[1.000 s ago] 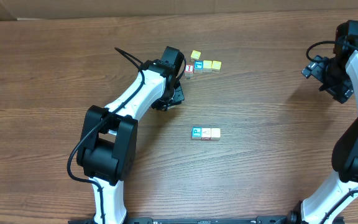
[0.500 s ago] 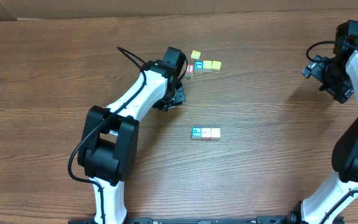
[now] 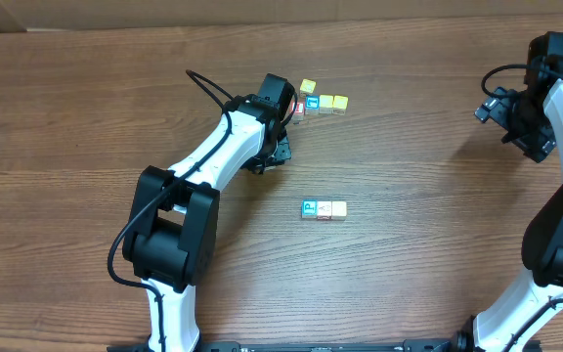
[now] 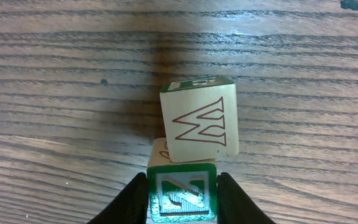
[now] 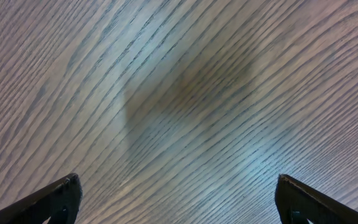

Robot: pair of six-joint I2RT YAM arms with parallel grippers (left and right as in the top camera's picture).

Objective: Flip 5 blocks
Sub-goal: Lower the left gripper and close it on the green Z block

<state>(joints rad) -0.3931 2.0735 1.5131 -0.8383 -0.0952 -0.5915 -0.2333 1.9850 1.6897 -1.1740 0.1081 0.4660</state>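
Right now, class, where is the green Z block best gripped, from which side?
Best grip the green Z block by its two free side faces, from above, as the left hand does: flat parallel sides, and a whitish block crowds its far edge.

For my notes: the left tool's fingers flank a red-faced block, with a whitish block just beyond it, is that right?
Not quite: the left wrist view shows the left tool flanking a green-faced Z block, not red-faced; the whitish block does lie just beyond it.

The green Z block is cut off by the lower edge; the block behind it is the red-lettered block, in plain view.
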